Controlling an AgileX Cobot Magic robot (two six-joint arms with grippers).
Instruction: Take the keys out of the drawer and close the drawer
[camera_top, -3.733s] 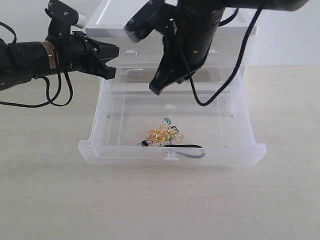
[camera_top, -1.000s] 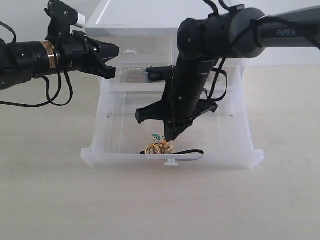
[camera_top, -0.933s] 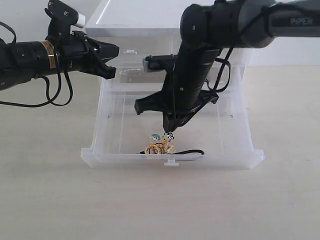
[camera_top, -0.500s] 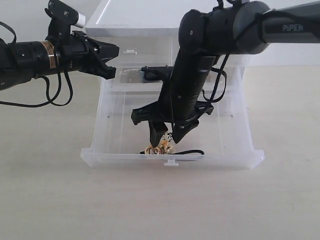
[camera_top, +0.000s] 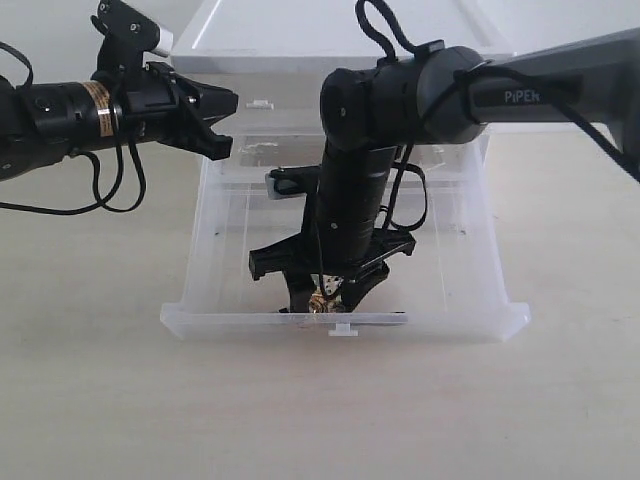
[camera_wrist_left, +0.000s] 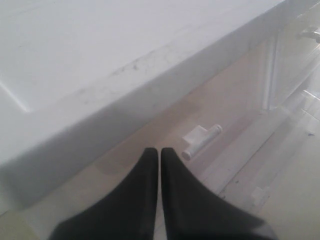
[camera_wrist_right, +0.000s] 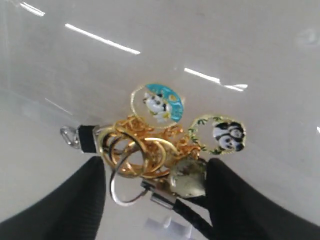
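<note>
Gold-coloured rings and two round panda charms made up the keys (camera_wrist_right: 150, 145), which were seen lying on the floor of the drawer (camera_top: 240, 318), close behind its front wall and directly between the fingers of the right gripper (camera_top: 325, 297). A second ago that gripper had been pinched shut just above the bunch. Since then its jaws had been spread wide and brought down, so that one finger stood on each side of the rings with nothing clamped. From this it was judged that the first pinch had not carried the bunch away and that a fresh, wider grasp was being prepared. The keys had not yet been taken out, and the drawer was still pulled fully open.

The long axis of the bunch was laid roughly from one finger towards the other, along the closing line. A small clip sat near one finger and the thin black strap trailed out by the other. The charms were fanned out beyond the fingertips.

The left gripper (camera_top: 222, 125) was held with its jaws together, well apart from the keys, up beside the cabinet (camera_top: 330, 40).
</note>
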